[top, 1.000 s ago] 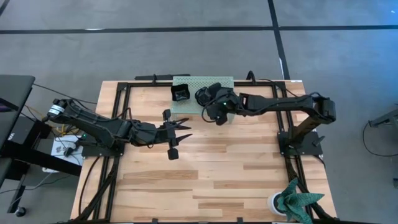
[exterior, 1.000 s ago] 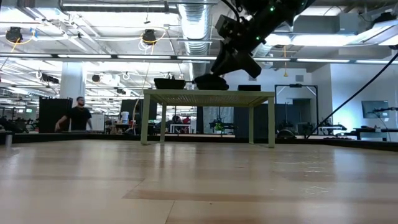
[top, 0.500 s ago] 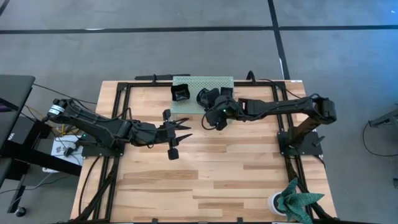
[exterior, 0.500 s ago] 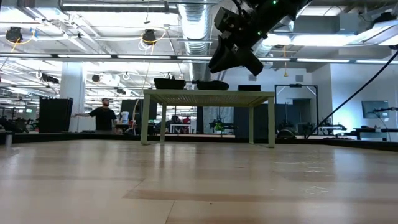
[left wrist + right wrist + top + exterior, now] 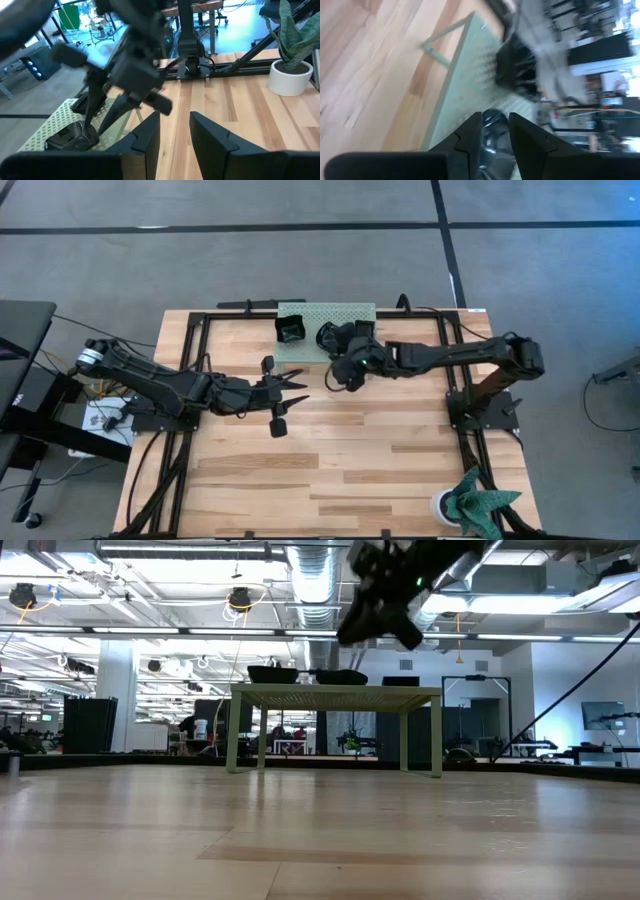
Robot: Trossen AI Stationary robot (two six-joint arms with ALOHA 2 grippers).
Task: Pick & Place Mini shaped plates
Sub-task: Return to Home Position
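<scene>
A pale green perforated rack [image 5: 345, 312] stands on legs at the table's far edge. Three black mini plates rest on its top: a squarish one [image 5: 290, 330], a round one [image 5: 327, 336] and another [image 5: 400, 681] partly hidden under my right arm. My right gripper [image 5: 337, 374] hovers open above the rack's near edge [image 5: 350, 636], clear of the plates. In its wrist view a glossy plate [image 5: 495, 127] shows between the fingers, farther off. My left gripper [image 5: 296, 389] waits open over the table, in front of the rack's left end.
Black frame rails [image 5: 200, 330] run along the table's left, right and far sides. A potted plant [image 5: 472, 500] sits at the near right corner. Bare wood [image 5: 350, 450] stretches from the rack to the near edge.
My right gripper has stayed open near a black plate on the rack top, drifting slightly toward the table's left and near edge. The plate has stayed flat on the rack.
</scene>
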